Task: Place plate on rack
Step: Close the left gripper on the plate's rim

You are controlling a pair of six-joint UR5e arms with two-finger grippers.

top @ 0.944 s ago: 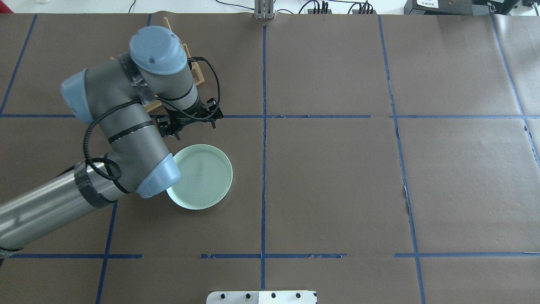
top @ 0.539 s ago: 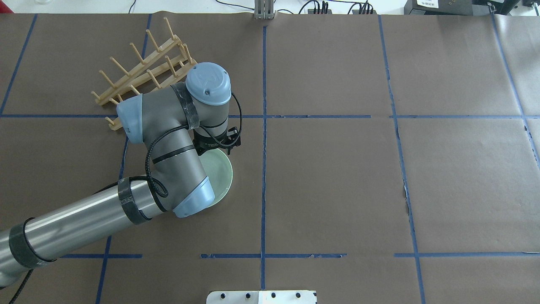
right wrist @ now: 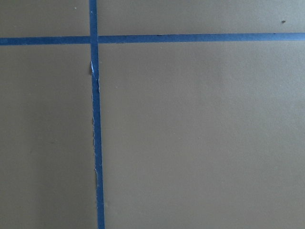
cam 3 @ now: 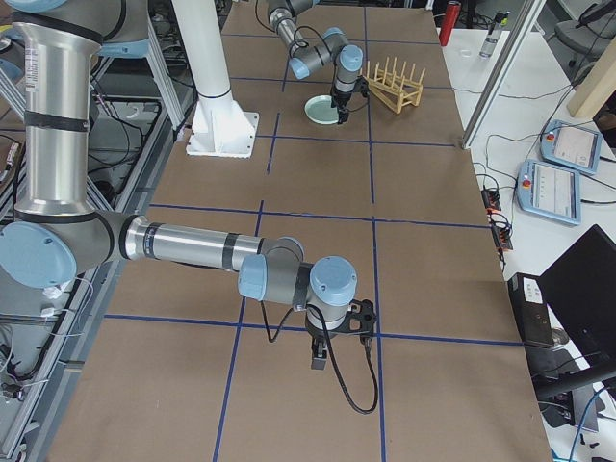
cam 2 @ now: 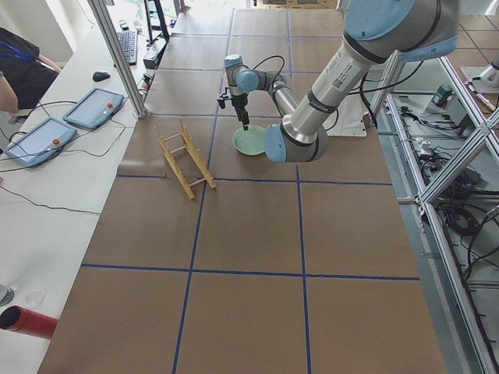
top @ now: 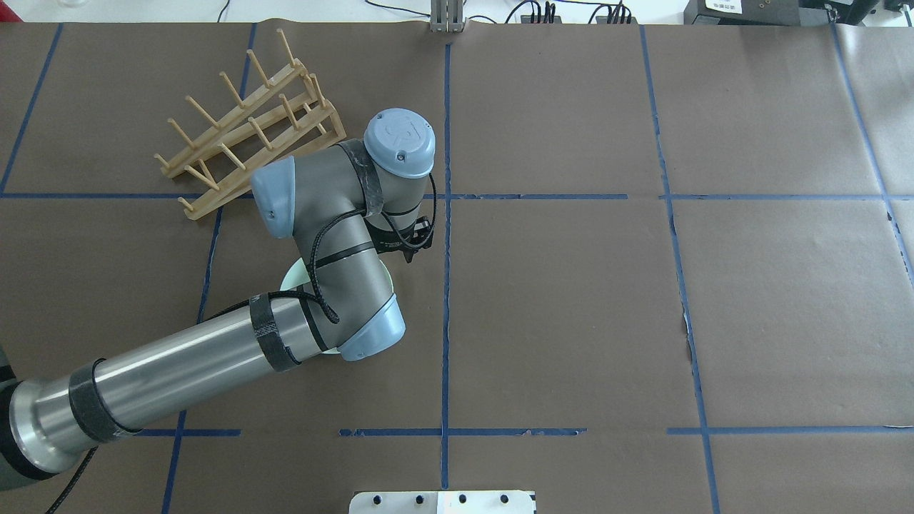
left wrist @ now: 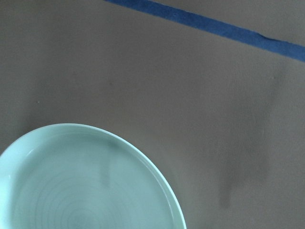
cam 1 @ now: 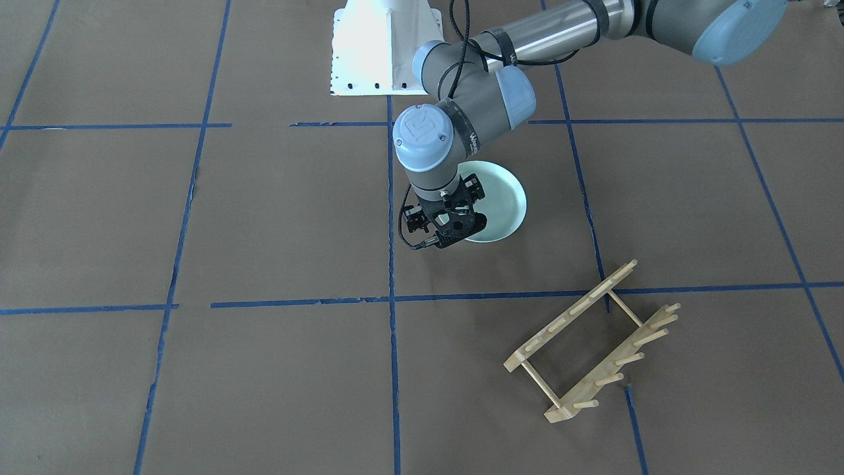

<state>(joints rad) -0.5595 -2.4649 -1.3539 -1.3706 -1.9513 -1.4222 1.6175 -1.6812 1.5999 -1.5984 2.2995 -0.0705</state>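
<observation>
The pale mint-green plate (cam 1: 504, 198) lies flat on the brown table, mostly hidden under my left arm in the overhead view (top: 289, 275). It fills the lower left of the left wrist view (left wrist: 71, 191). My left gripper (cam 1: 450, 231) points down just above the plate's far rim, on the side toward the table's middle line. It holds nothing, and two separate finger shadows suggest it is open. The wooden rack (top: 250, 135) (cam 1: 593, 343) stands empty at the far left, apart from the plate. My right gripper (cam 3: 320, 358) hangs over bare table far away; I cannot tell its state.
Blue tape lines (top: 446, 214) cross the brown paper. The white robot base (cam 1: 386, 46) is at the near edge. A desk with tablets (cam 2: 93, 105) runs beyond the rack's side. A red cylinder (cam 2: 31, 321) lies on that desk.
My left arm has swung right, away from over the rack. Its wrist now sits over the plate's far right rim, the rack is uncovered and the forearm covers most of the plate.
</observation>
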